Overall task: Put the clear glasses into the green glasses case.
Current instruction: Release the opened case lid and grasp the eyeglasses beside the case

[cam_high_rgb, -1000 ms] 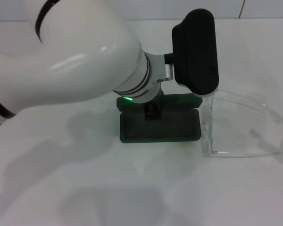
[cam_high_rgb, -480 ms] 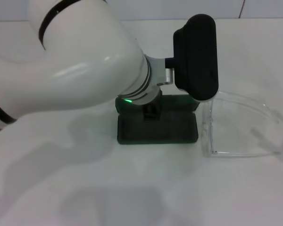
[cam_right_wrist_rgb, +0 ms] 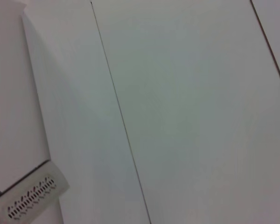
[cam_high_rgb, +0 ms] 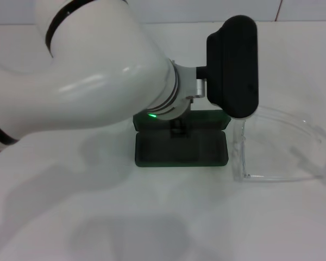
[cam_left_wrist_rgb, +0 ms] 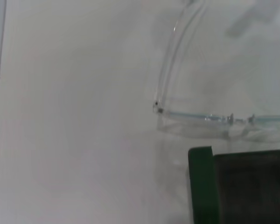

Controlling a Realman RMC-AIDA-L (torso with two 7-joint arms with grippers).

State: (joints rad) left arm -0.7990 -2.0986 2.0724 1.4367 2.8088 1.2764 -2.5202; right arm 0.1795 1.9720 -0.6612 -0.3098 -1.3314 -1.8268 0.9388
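The green glasses case (cam_high_rgb: 182,148) lies open in the middle of the white table, its dark-lined tray toward me and its lid (cam_high_rgb: 206,120) behind. My left gripper (cam_high_rgb: 177,126) hangs over the back of the tray by the lid, mostly hidden under the white forearm and black wrist housing (cam_high_rgb: 232,65). The clear glasses (cam_high_rgb: 274,147) rest on the table just right of the case, with the front frame running along the case's right end. In the left wrist view the clear glasses (cam_left_wrist_rgb: 200,116) lie beside a corner of the green glasses case (cam_left_wrist_rgb: 238,186).
The white table (cam_high_rgb: 163,217) stretches all around the case. My left arm (cam_high_rgb: 87,70) fills the upper left of the head view. The right wrist view shows only white panels and a white vented part (cam_right_wrist_rgb: 32,198).
My left arm has shifted a little to the right, its black housing now nearer the glasses. The case slid slightly left. The glasses have not moved.
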